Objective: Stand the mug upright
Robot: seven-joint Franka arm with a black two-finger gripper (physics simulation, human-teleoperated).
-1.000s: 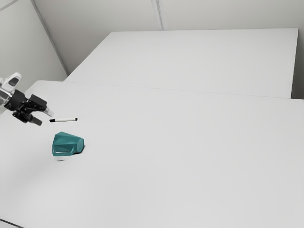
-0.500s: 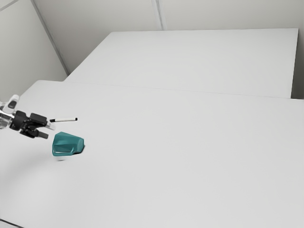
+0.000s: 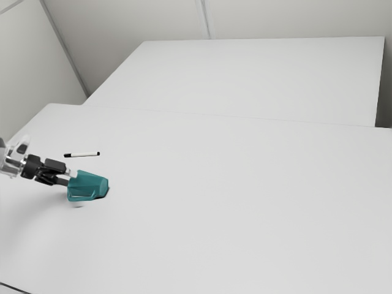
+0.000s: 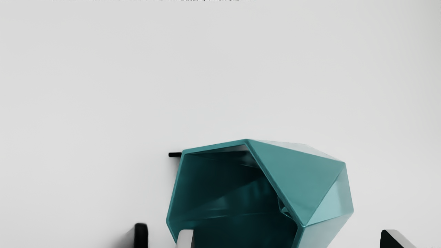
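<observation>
Black claw (image 3: 71,178) at exterior view's left, fingers wide apart, clamped on nothing. Off to claw's side, marker (image 3: 82,154); keep clear. Right ahead of claw, teal mug (image 3: 87,185) on its side on tabletop (image 3: 245,202), mouth toward claw. In wrist view, one finger (image 4: 185,239) overlapping mouth; inside or in front, can't tell. Straddle one wall, no shoving the rim, close gently, lift a bit, turn mouth up. Possible slip if pinched shallow. Versus half a second back: claw lower, closer, now at mouth; mug, marker same spots.
</observation>
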